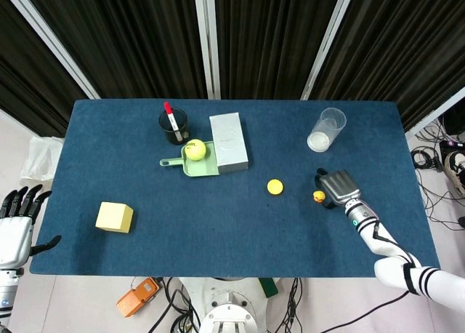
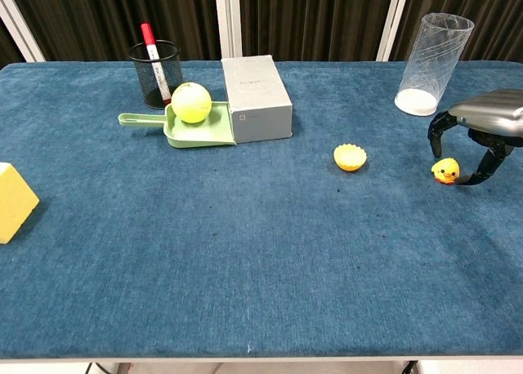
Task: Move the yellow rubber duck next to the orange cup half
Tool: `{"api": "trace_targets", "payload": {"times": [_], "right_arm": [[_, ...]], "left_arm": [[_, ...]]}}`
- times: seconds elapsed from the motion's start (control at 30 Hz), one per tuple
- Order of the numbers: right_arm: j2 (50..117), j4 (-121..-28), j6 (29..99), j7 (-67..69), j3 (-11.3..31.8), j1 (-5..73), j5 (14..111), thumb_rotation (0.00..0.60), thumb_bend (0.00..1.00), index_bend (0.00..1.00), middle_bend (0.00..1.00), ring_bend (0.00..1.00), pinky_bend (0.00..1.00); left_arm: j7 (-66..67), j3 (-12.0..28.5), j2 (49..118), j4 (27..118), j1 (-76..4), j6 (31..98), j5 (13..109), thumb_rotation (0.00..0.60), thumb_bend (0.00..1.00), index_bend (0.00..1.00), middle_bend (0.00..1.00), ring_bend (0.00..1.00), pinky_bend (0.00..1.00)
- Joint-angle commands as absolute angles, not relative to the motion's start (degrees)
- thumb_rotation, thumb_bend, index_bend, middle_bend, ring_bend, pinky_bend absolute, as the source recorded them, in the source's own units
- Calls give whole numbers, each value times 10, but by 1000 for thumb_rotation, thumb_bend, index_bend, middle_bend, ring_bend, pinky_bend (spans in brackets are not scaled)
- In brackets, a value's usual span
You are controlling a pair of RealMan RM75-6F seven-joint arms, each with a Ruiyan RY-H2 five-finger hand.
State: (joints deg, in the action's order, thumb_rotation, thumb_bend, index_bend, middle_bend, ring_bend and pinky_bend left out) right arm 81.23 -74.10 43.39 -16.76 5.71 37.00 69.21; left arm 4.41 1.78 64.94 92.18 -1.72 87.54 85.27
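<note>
The small yellow rubber duck (image 1: 318, 196) (image 2: 445, 171) sits on the blue table, to the right of the orange cup half (image 1: 274, 187) (image 2: 350, 157), with a clear gap between them. My right hand (image 1: 336, 187) (image 2: 478, 129) arches over the duck. Its fingers curl down on the duck's left and its thumb comes in close on the right; the duck still rests on the cloth. My left hand (image 1: 16, 227) hangs open off the table's left edge, seen only in the head view.
A clear plastic cup (image 1: 325, 129) (image 2: 429, 64) stands just behind my right hand. Further left are a grey box (image 1: 228, 141) (image 2: 256, 96), a green scoop holding a tennis ball (image 1: 195, 150) (image 2: 191, 102), a black pen holder (image 1: 174, 126) (image 2: 155, 72) and a yellow block (image 1: 115, 217) (image 2: 12, 201).
</note>
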Motion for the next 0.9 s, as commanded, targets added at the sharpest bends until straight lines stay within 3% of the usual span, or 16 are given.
{"api": "trace_targets", "payload": {"times": [0.03, 0.33, 0.63, 0.9], "right_arm": [[816, -736, 434, -163, 55, 371, 691, 600, 353, 503, 297, 876, 1000], [817, -732, 435, -145, 51, 372, 690, 600, 392, 534, 314, 876, 1000], [822, -726, 444, -133, 48, 372, 697, 600, 466, 648, 348, 885, 1000], [806, -745, 454, -114, 49, 368, 704, 600, 469, 668, 355, 886, 1000]], "left_arm": [[44, 18, 649, 922, -17, 876, 852, 600, 0, 153, 74, 14, 0], [43, 18, 650, 920, -17, 875, 852, 600, 0, 153, 74, 14, 0], [42, 19, 650, 919, -17, 875, 851, 600, 0, 153, 74, 14, 0], [41, 19, 650, 919, -18, 874, 851, 600, 0, 153, 75, 14, 0]]}}
